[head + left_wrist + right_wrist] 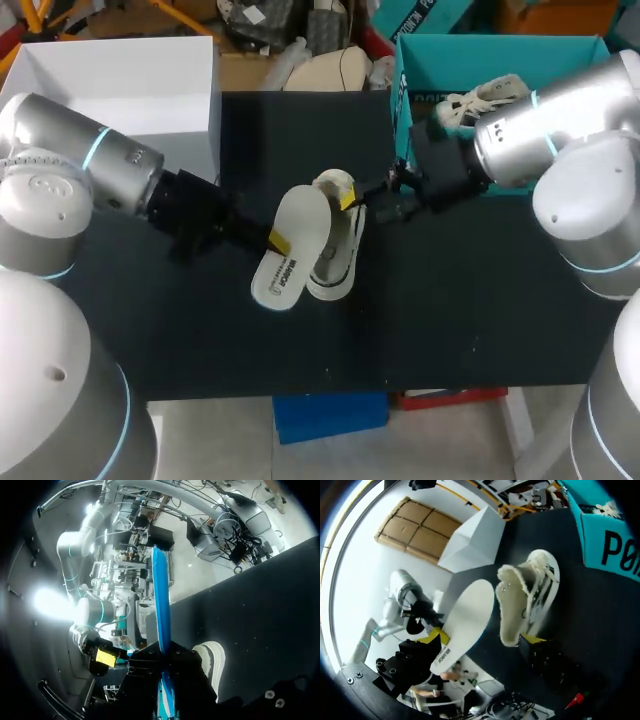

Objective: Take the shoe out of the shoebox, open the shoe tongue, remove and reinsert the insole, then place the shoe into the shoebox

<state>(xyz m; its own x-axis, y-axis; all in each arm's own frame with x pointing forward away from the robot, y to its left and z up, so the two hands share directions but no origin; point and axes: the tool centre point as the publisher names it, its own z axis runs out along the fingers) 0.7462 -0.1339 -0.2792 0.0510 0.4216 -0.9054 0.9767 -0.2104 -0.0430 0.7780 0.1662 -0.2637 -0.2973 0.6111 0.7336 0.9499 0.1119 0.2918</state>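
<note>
Black tabletop (450, 320): the left gripper (278, 240) is clamped on a white flat foam insole (295, 215) bearing dark print; beside it, the right gripper (350, 200) pinches the white low-top sneaker (335, 265) outside the teal cardboard shoebox (500, 48).

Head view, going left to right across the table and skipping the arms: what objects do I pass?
white box → insole → shoe → teal shoebox

Black table (450, 330); 1 white box (120, 90) on its far left corner
</note>
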